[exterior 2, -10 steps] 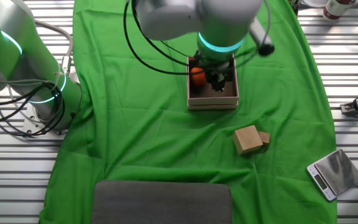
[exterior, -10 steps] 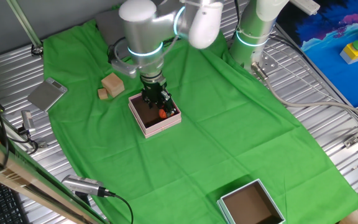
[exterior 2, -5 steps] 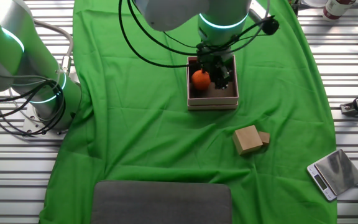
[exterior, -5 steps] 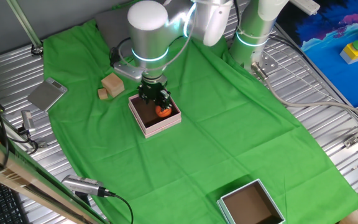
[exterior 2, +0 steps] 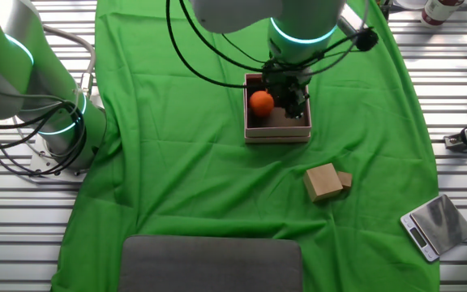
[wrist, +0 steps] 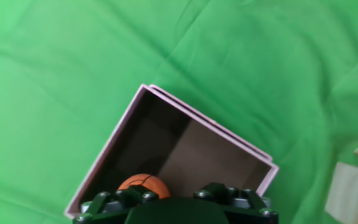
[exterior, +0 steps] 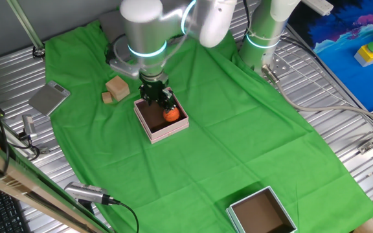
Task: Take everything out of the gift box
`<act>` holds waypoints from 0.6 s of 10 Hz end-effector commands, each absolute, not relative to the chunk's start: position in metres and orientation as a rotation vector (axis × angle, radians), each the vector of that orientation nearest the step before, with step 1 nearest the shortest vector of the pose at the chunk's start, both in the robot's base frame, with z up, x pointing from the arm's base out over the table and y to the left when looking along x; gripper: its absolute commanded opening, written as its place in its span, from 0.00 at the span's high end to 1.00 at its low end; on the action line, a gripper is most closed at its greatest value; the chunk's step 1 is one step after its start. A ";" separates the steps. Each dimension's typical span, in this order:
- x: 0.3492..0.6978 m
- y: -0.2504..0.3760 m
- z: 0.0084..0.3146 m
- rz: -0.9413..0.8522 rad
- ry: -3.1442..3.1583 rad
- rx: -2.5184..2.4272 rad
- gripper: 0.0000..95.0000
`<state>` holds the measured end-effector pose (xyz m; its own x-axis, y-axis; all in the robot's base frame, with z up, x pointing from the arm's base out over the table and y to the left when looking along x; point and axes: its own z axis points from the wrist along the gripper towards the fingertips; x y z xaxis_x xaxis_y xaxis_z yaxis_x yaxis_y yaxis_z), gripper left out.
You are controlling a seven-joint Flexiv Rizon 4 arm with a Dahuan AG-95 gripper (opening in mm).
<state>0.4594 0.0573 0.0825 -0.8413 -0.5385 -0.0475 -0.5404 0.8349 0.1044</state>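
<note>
With the claw [exterior 2: 286,96] half open and empty and the orange ball [exterior 2: 260,102] resting in the pink gift box [exterior 2: 277,130], lifting straight clear of its walls seemed wisest.

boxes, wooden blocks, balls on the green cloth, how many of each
Boxes: 2, the pink gift box and the teal-grey box
Wooden blocks: 2, the tan cube and the small brown block
Balls: 1, the orange ball
Total: 5
</note>
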 end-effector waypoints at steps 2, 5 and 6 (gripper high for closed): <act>0.451 0.070 0.081 0.280 3.015 -0.790 0.20; 0.438 0.077 0.069 0.278 3.024 -0.750 0.20; 0.438 0.078 0.068 0.277 3.026 -0.744 0.20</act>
